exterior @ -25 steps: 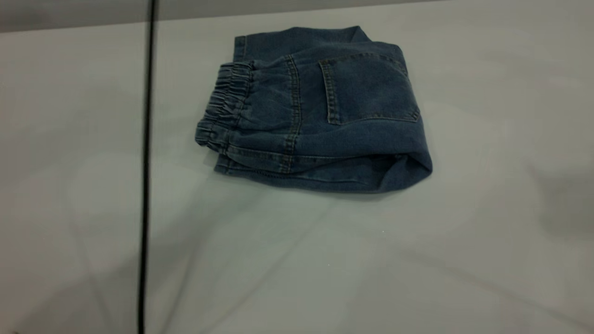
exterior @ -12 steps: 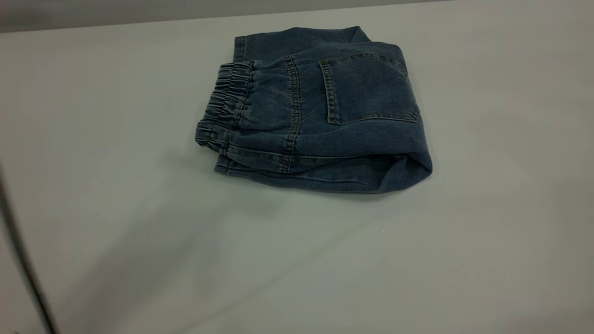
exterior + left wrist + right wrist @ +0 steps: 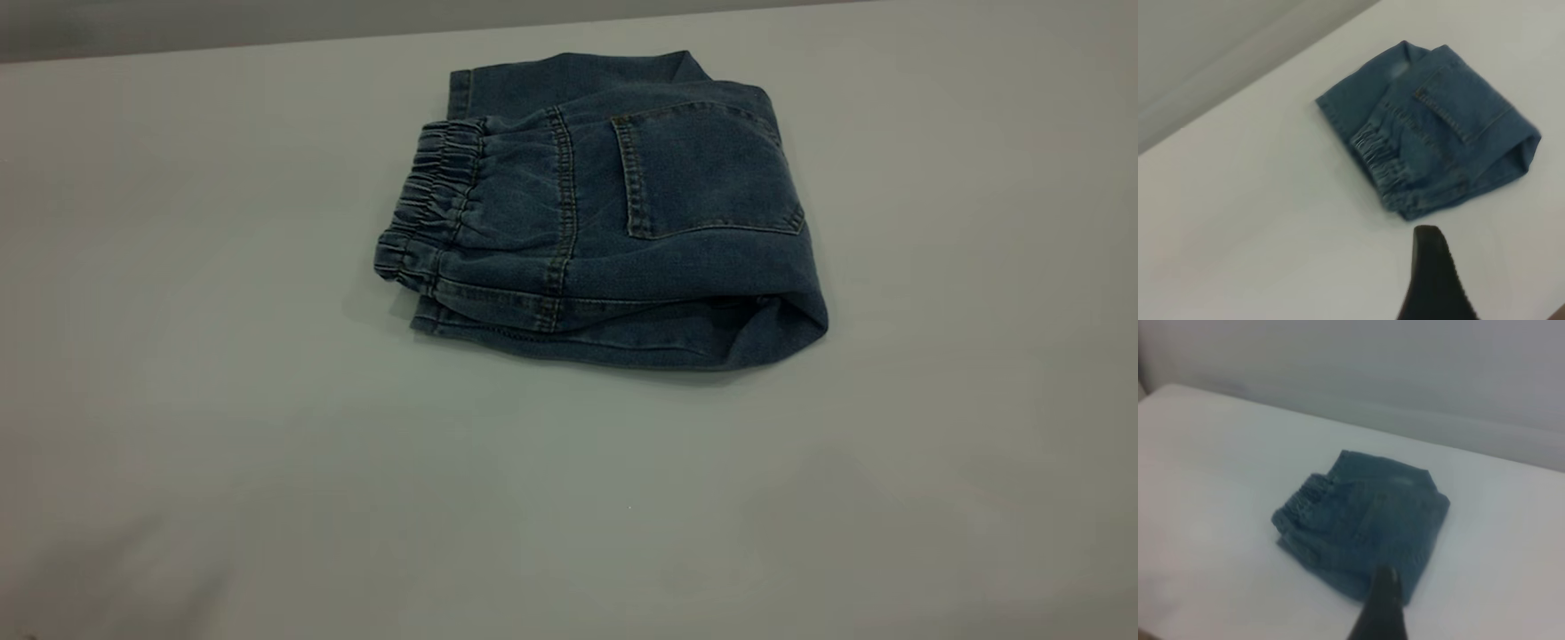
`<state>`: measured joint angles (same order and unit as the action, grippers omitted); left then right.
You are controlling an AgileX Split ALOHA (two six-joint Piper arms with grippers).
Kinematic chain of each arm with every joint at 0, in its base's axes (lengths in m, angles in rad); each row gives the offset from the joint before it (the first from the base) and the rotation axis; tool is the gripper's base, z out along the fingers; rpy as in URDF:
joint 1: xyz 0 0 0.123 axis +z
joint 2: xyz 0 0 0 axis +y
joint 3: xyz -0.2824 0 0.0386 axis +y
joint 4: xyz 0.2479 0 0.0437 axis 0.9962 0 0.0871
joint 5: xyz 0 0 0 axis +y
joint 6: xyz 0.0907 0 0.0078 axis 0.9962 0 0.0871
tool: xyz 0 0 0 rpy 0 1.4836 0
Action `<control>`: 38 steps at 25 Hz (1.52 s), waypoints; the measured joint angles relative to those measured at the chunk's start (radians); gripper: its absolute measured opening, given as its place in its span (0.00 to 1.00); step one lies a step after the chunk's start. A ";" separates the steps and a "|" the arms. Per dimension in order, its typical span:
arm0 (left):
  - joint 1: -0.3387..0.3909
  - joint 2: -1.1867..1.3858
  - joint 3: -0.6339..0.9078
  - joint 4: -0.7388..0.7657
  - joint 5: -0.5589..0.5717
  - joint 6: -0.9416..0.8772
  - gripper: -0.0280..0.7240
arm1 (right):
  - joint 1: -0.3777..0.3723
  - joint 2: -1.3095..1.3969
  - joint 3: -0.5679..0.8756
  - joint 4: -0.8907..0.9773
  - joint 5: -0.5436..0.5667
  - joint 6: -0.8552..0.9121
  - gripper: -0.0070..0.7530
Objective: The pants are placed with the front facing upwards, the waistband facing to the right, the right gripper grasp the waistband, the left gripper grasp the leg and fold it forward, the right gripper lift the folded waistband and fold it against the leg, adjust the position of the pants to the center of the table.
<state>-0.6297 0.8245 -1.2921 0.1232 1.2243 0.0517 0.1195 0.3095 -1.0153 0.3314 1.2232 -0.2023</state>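
Though folded, pants (image 3: 613, 222) on table (image 3: 267, 444)

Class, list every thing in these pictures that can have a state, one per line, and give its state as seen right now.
pants: folded into a compact bundle, back pocket up, lying flat on the table.
waistband: gathered, folded over onto the leg, free of any grip.
left gripper: clear of the pants, holding nothing.
right gripper: above the pants, holding nothing.
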 joint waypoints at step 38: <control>0.000 -0.718 0.760 -0.003 -0.093 -0.191 0.59 | 0.000 -0.259 0.505 -0.108 -0.140 -0.062 0.75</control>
<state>-0.6297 0.1070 -0.5317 0.1199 1.1310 -0.1388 0.1195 0.0510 -0.5104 0.2237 1.0832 -0.2647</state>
